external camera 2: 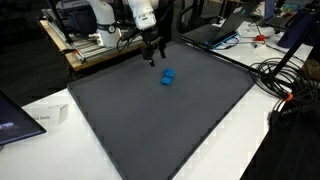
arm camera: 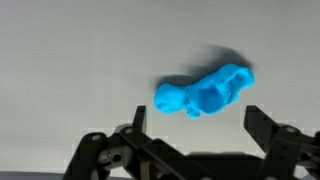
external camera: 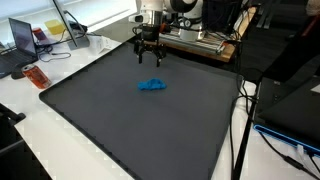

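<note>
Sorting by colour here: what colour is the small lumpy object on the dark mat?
Bright blue; the object shows best in the wrist view.

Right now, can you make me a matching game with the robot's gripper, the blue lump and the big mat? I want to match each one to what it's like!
Things:
1. gripper
2. blue lump
3. mat

What it's like:
A. dark grey, spread flat over the table
B. open, holding nothing, up above the mat
C. bright blue, lying on the mat close to the gripper

Right pairs: 1-B, 2-C, 3-A
</note>
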You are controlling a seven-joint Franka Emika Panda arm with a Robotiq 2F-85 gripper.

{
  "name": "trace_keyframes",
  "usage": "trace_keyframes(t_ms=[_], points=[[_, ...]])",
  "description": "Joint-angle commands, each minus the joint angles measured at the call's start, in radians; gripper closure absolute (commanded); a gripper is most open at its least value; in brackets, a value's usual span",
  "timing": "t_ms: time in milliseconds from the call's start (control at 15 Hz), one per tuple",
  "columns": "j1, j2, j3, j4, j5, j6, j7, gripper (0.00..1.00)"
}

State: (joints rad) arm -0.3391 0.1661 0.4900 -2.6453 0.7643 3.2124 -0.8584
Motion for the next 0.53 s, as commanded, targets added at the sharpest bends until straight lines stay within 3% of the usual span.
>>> trace_keyframes(t_ms=[0,467], points=[[0.000,0.000,0.001,0.000,0.000,0.000,0.000,0.00],[0.021,-0.008,-0.094,0.024,-0.186,-0.038,-0.115,0.00]])
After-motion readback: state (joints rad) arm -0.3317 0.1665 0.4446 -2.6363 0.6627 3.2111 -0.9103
